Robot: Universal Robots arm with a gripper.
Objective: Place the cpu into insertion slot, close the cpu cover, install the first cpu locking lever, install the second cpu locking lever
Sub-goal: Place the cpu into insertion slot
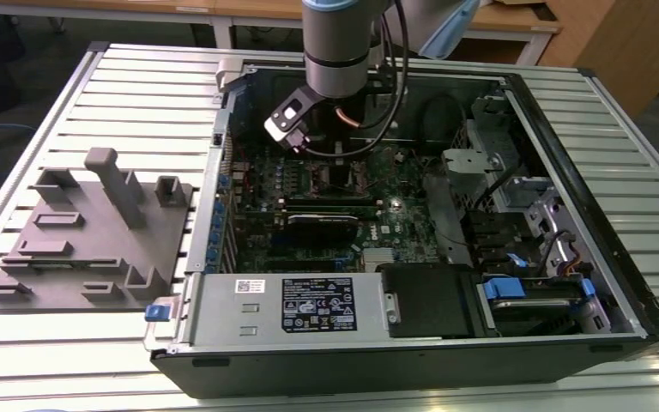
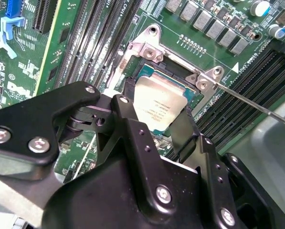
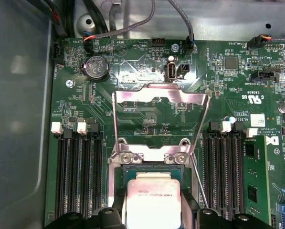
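Reading the exterior view from its left, we see a grey moulded fixture (image 1: 89, 240) lying on the slatted table (image 1: 135, 94), well apart from the work. Just beside it stands the open computer case (image 1: 421, 360), with one side wall rising between the fixture and the green board (image 1: 272, 249). The arm (image 1: 339, 43) comes down inside the case near its far wall, with a cable looping at its flank. Toward the exterior view's right, a grey drive cage (image 1: 513, 197) walls in that side of the board.

In the first wrist view we find a bank of memory slots (image 3: 78, 176) running close along one side of the insertion slot (image 3: 149, 156). A second bank (image 3: 223, 176) runs along the other side, so the room on either side is narrow. The cpu cover (image 3: 132, 95) stands swung up and back on its hinge, leaving the socket open from above. One thin locking lever (image 3: 198, 179) slants free past the socket's corner.

The gripper (image 3: 154, 218) is drawn in narrow around the cpu (image 3: 154, 195), and in the second wrist view its black fingers (image 2: 128, 119) lie against two opposite edges of the chip. The cpu sits squarely over the insertion slot, inside the silvery rim; we cannot tell whether it is fully seated.
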